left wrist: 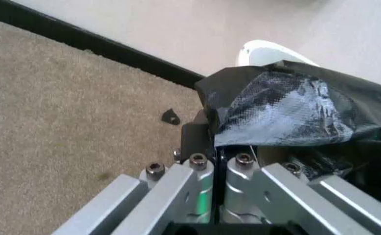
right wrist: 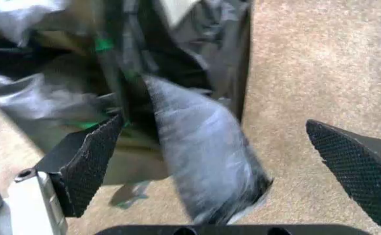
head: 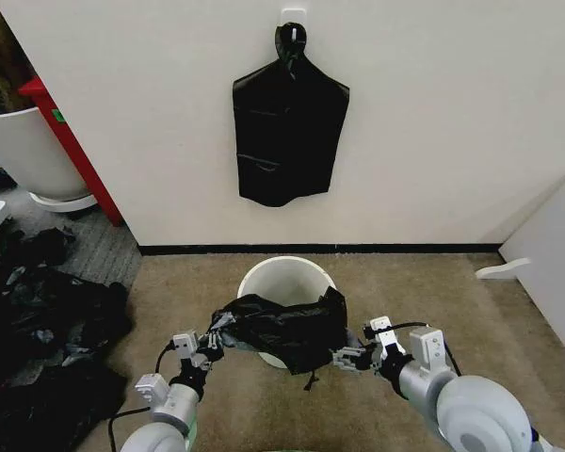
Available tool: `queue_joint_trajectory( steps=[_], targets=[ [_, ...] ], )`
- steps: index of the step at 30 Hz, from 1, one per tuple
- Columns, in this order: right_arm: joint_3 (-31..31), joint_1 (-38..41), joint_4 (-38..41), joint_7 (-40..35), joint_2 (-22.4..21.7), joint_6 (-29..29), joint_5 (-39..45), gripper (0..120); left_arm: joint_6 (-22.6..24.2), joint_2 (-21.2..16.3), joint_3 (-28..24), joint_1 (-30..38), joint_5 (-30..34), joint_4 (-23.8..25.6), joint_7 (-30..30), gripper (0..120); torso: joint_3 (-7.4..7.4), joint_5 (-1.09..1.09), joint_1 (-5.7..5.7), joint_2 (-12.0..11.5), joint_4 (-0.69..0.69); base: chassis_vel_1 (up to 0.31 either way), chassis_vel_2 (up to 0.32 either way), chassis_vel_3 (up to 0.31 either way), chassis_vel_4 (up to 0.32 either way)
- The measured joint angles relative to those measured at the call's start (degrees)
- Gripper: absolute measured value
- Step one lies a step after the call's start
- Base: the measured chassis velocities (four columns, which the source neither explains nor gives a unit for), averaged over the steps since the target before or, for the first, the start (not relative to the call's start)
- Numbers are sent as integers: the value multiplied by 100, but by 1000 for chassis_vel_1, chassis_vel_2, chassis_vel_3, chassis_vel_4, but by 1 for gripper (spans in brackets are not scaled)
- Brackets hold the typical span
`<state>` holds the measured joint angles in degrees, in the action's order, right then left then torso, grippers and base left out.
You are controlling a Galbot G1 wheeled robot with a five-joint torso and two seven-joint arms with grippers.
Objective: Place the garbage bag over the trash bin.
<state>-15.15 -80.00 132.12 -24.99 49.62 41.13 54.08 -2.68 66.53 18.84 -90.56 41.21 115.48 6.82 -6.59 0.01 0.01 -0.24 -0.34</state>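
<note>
The off-white trash bin (head: 281,275) stands on the carpet by the wall. The glossy black garbage bag (head: 284,330) lies draped over the bin's near rim and hangs down its front. My left gripper (head: 213,341) is at the bag's left edge. In the left wrist view this gripper (left wrist: 217,149) is shut, its tips tucked under the bag (left wrist: 295,110), with the bin rim (left wrist: 268,49) behind. My right gripper (head: 352,358) is at the bag's right edge. In the right wrist view it (right wrist: 215,125) stands open, with a fold of the bag (right wrist: 200,161) between its pads.
A flat black bag bundle (head: 290,132) hangs on a wall hook above the bin. A heap of black bags (head: 38,320) covers the floor at left, behind it a big white tub (head: 19,151). A white board (head: 546,254) leans at right.
</note>
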Motion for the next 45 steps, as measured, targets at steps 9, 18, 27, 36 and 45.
queue_joint_trajectory(
  steps=[9,18,27,36,45],
  targets=[
    [76,232,-568,-77,99,-205,-191,100,1,7,5,-2,20,-16,-27,0,0,0,0,0,0,0,0,0,0],
    [18,308,-831,-54,81,-453,-408,100,0,-4,13,5,38,-48,-38,0,0,0,0,0,0,0,0,0,0],
    [114,234,-439,-243,115,-407,-202,100,-2,21,15,-44,26,-15,-47,0,0,-1,0,0,0,0,0,0,0],
    [147,101,-103,-489,151,-345,21,100,83,2,118,-191,-44,137,54,24,0,-1,0,0,0,0,0,0,0],
    [131,-28,462,-1018,118,-188,607,100,105,-116,275,-502,-232,330,-243,54,0,-1,0,0,0,0,0,0,0]
  ],
)
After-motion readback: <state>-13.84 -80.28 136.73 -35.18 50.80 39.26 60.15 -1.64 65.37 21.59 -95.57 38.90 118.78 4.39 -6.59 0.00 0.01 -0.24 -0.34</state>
